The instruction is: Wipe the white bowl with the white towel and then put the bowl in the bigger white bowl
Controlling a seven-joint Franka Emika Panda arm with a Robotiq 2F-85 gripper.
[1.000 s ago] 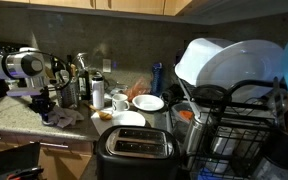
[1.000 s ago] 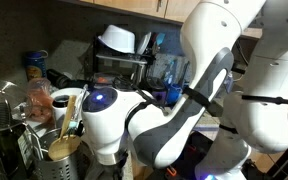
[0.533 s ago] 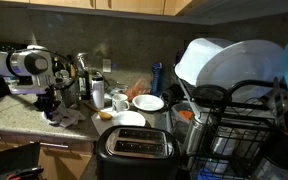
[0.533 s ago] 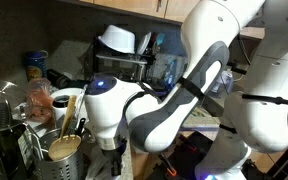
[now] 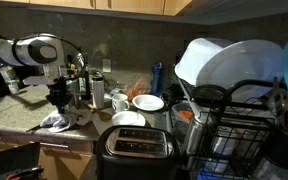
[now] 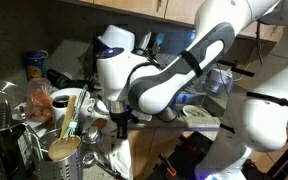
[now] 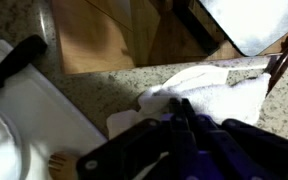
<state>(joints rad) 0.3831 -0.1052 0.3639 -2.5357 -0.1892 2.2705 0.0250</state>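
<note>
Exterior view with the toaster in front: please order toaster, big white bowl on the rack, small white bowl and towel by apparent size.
1. big white bowl
2. toaster, though nearest the camera
3. small white bowl and towel look alike; unranked

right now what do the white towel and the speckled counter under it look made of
Crumpled white towel: soft matte cloth, likely cotton, going by its folds and limp drape. Speckled grey-brown countertop: probably granite or similar stone, given the grainy flecks; a printed laminate cannot be ruled out.
</note>
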